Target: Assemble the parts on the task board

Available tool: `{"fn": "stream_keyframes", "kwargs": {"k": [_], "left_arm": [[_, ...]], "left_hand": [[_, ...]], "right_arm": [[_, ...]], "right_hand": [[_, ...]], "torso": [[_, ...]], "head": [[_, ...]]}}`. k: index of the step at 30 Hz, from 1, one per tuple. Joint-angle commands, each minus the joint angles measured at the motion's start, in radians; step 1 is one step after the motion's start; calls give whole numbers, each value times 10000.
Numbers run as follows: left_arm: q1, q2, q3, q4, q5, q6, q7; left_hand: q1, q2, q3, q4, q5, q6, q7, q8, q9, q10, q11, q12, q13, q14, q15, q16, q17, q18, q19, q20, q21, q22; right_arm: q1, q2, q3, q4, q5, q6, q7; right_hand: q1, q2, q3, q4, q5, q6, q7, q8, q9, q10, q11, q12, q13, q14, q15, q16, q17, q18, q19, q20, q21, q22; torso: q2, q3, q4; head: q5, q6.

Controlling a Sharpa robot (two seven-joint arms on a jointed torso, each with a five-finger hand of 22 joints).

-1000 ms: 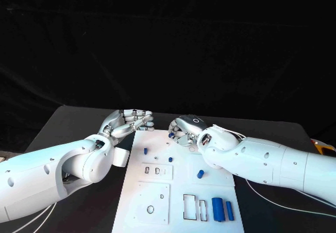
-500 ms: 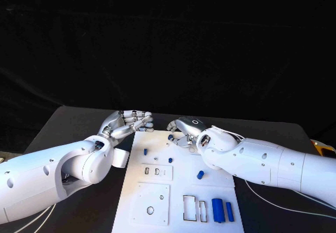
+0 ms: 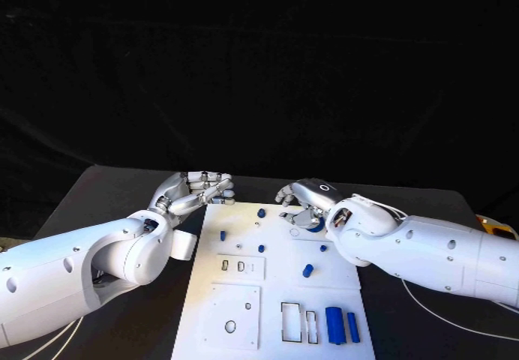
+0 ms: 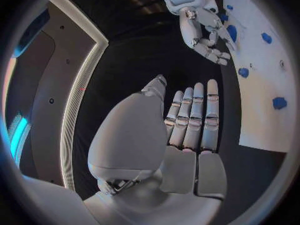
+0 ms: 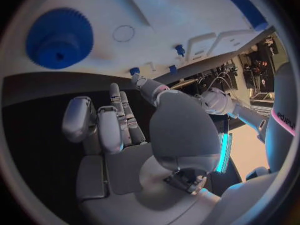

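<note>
White task board [image 3: 249,300] lies on the desk [image 3: 97,195]; the left robot hand [image 3: 202,189] and right robot hand [image 3: 305,206] hover empty, fingers apart.

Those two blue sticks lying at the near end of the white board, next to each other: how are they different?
The thick blue cylinder is clearly fatter than the thin blue rod beside it, and it lies closer to the rectangular slots in the task board. The thin blue rod lies nearer the board's right edge. What they share: both are blue, lie flat and roughly parallel along the board, and neither robot hand touches them.
</note>
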Motion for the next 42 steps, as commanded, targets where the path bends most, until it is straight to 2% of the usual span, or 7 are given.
{"fn": "stream_keyframes", "kwargs": {"k": [1,9,11,14,18,29,42], "left_arm": [[18,6,9,9,84,191,34],[17,-1,8,-31,108,211,26],[16,2,7,-44,113,218,24],[15,10,7,-62,117,227,21],[14,28,7,-78,119,237,19],[13,37,7,-99,120,248,16],[13,28,7,-99,120,254,9]], "left_hand": [[-83,37,35,-15,-65,-27,38,-33,-8,36,39,-50,15,-74,30,-6,17,104,0,7,34,9],[-82,37,36,-16,-65,-27,35,-34,-8,36,38,-51,16,-78,30,-8,18,104,-2,7,35,10],[-82,37,36,-16,-65,-27,35,-34,-8,36,38,-51,16,-78,30,-8,18,104,-2,7,35,10],[-82,37,36,-16,-65,-27,35,-34,-8,36,38,-51,16,-78,30,-8,18,104,-2,7,35,10],[-82,37,36,-16,-65,-27,35,-34,-8,36,38,-51,16,-78,30,-8,18,104,-2,7,35,10],[-82,37,36,-16,-65,-27,35,-34,-8,36,38,-51,16,-78,30,-8,18,104,-2,7,35,10],[-78,36,39,-18,-66,-25,22,-33,-8,40,32,-58,16,-106,33,-21,26,104,-17,9,45,14]], "right_arm": [[132,-567,50,492,1029,-37,-166],[317,-1932,120,1199,2485,1052,-385],[329,-2094,125,1249,2613,1298,-456],[337,-2227,128,1240,2726,1654,-564],[314,-2226,124,1161,2776,1929,-668],[105,-1779,100,783,2557,1867,-807],[-46,-1391,81,408,2379,1834,-861]], "right_hand": [[-14,-112,-69,85,112,168,-78,101,36,420,-79,226,80,268,-97,173,231,-128,225,-31,210,280],[-49,-541,-816,292,1038,74,-436,252,192,1800,-539,1681,1292,387,-482,540,780,-255,565,-397,628,958],[92,-503,-1456,474,1146,-152,-508,533,393,1354,-604,3196,2836,387,-542,601,813,-270,594,-485,665,1086],[243,-413,-1743,621,1256,-348,-500,791,544,813,-616,4443,4063,390,-537,638,831,-269,592,-480,647,1129],[435,-330,-2014,884,1312,-669,-468,1119,689,109,-570,5943,5499,455,-512,818,1179,-302,680,-438,703,1322],[592,-286,-2213,1125,1405,-939,-415,1341,741,674,-514,8238,7820,594,-454,1149,1988,-354,847,-385,848,1615],[640,-240,-2226,1195,1423,-980,-405,1411,753,821,-502,8746,8332,621,-441,1219,2156,-368,889,-373,886,1690]], "torso": [[-61,22,-68],[-105,78,-112],[-106,99,-119],[-105,106,-120],[-94,77,-95],[-72,44,-77],[-58,36,-76]], "head": [[-40,-12],[-18,-23],[-18,-31],[-30,-26],[-53,-23],[-46,-87],[-16,-146]]}}
